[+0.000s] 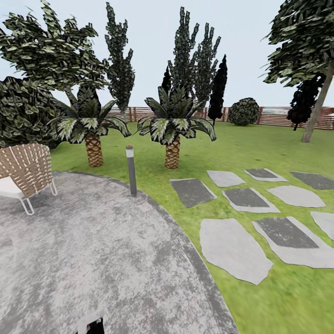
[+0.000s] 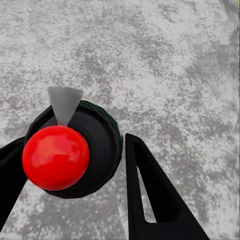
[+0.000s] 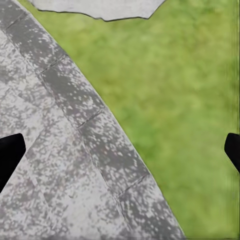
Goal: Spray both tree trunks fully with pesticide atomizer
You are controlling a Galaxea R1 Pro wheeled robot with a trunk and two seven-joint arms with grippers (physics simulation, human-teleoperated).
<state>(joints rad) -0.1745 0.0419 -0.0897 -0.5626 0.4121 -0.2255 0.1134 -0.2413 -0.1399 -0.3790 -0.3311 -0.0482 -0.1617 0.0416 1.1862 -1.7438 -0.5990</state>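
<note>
Garden (image 1: 260,139) seen from the paved circle (image 1: 93,260).
Left gripper (image 2: 75,170) grasps the black atomizer (image 2: 100,145), red ball on top; right gripper (image 3: 120,155) spread wide above the paving edge.

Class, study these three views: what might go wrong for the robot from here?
The left hand grips the pesticide atomizer with its nozzle pointing forward over the paving: spraying now would miss. The tree trunk stands far across the lawn; the post may obstruct driving.
</note>
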